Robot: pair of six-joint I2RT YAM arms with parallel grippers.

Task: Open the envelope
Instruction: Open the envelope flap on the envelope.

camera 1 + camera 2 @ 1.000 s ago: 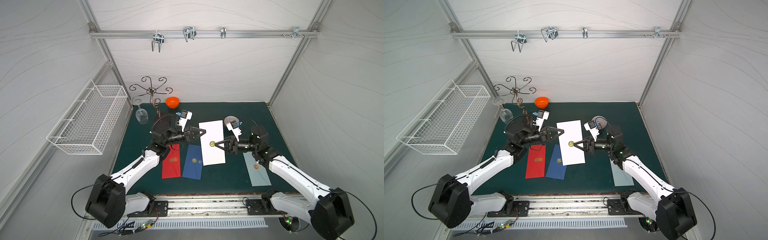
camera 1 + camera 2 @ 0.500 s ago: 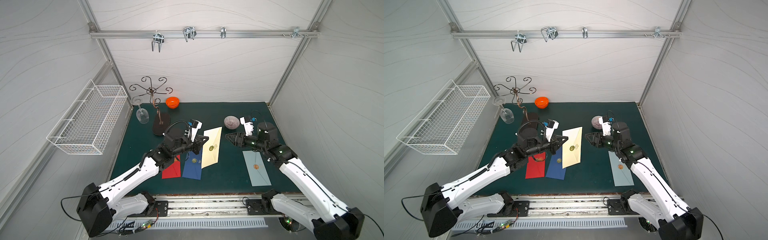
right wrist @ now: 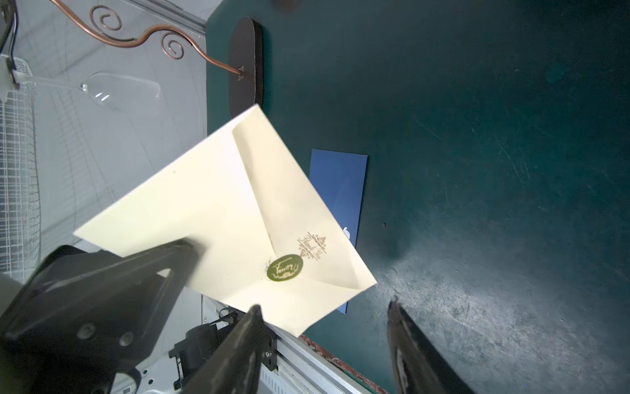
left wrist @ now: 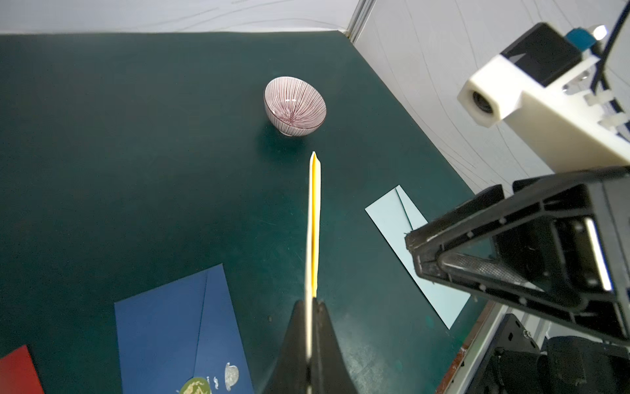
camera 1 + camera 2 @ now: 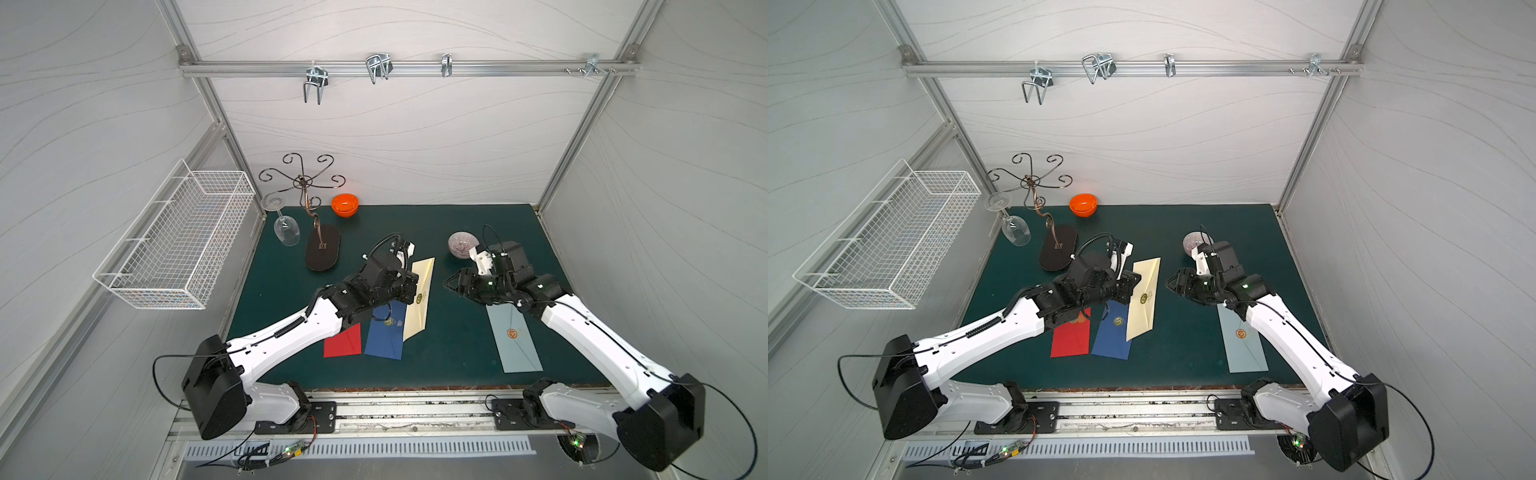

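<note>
The cream envelope (image 5: 423,307) hangs tilted on edge above the green table, its flap closed by a green-gold seal sticker (image 3: 284,267). My left gripper (image 5: 411,280) is shut on the envelope's left edge; in the left wrist view the envelope (image 4: 313,221) shows edge-on between the shut left gripper (image 4: 311,307). My right gripper (image 5: 451,284) hovers to the right of the envelope, apart from it and open. In the right wrist view the right gripper (image 3: 324,307) has nothing between its fingers, and the envelope (image 3: 204,211) faces it.
A blue envelope (image 5: 384,332) and a red envelope (image 5: 343,340) lie flat under the left arm. A light blue envelope (image 5: 515,338) lies under the right arm. A striped bowl (image 5: 462,244) stands behind and right; an orange bowl (image 5: 345,204), glass stand (image 5: 322,249), wine glass (image 5: 286,232) and wire basket (image 5: 178,237) stand behind and left.
The left gripper has tipped the envelope from flat onto its edge and lowered it. The right gripper has opened wider and drawn back slightly to the right.
</note>
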